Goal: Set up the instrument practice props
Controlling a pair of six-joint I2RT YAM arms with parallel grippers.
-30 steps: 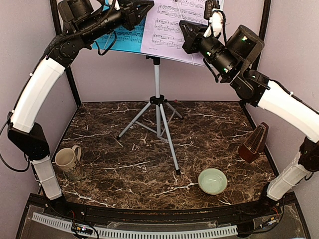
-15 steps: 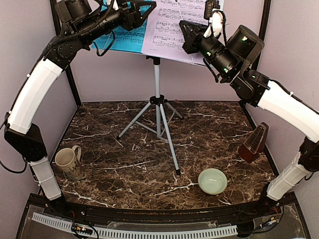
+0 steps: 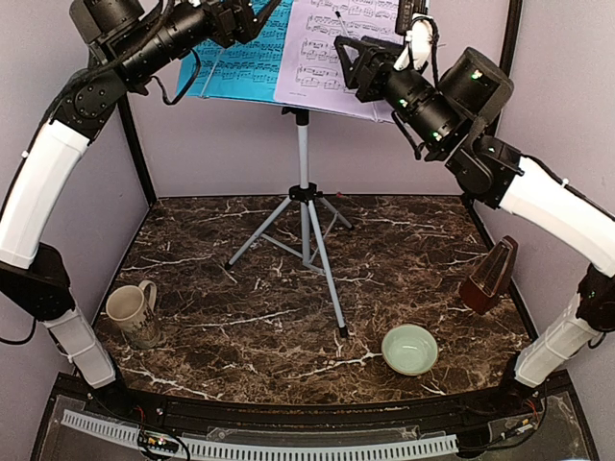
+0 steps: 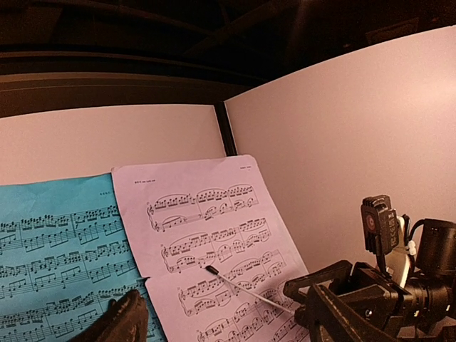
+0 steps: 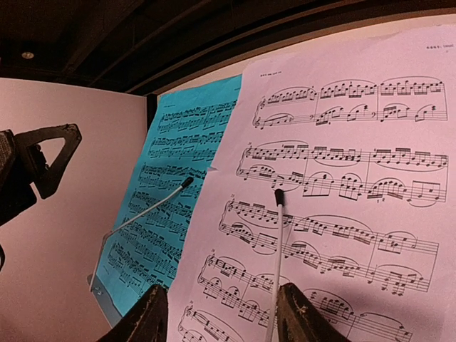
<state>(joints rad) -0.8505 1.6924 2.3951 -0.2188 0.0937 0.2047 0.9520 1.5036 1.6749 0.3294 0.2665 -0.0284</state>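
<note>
Your right gripper (image 5: 222,317) has let go: its fingers (image 5: 146,317) now stand apart in front of the lilac sheet (image 3: 322,53), gripping nothing, where a second ago they were shut. Your left gripper (image 3: 252,12) is spread too and empty, one finger (image 4: 121,322) low before the blue sheet (image 3: 235,67); that arm has drawn back leftward. Both sheets rest on the stand (image 3: 303,163), lilac overlapping blue. The metronome (image 3: 490,277) sits at the table's (image 3: 288,298) right edge.
</note>
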